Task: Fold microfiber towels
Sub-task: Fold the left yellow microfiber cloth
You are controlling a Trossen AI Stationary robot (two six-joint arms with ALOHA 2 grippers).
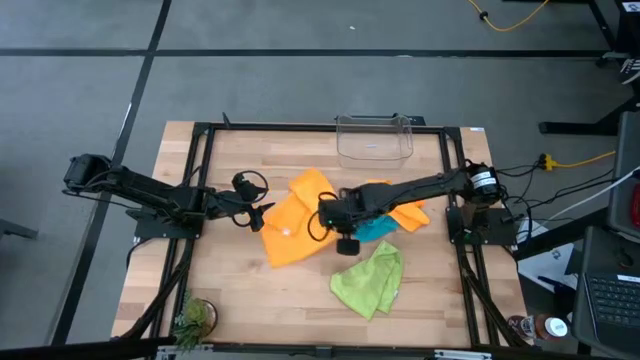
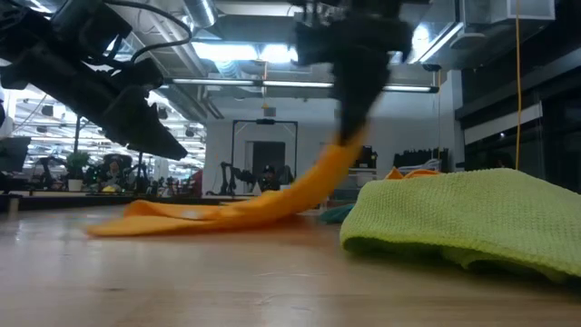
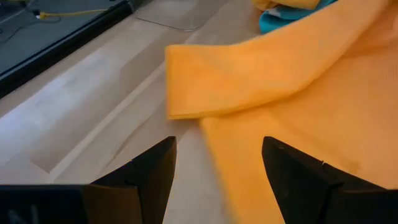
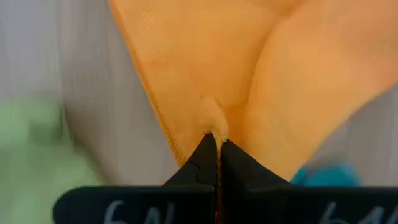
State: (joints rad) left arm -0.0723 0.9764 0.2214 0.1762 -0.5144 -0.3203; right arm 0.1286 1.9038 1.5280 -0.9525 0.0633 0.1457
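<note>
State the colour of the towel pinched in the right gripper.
Orange. The right gripper is shut on the orange towel, clearest in the right wrist view.

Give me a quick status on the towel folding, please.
Right gripper shut on orange towel, lifting one edge. Left gripper open beside it. Nothing in the way.

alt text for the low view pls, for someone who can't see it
At table height, the right gripper, shut on an orange towel, lifts one edge while the rest trails on the table. A lime green towel fills the right foreground.
</note>
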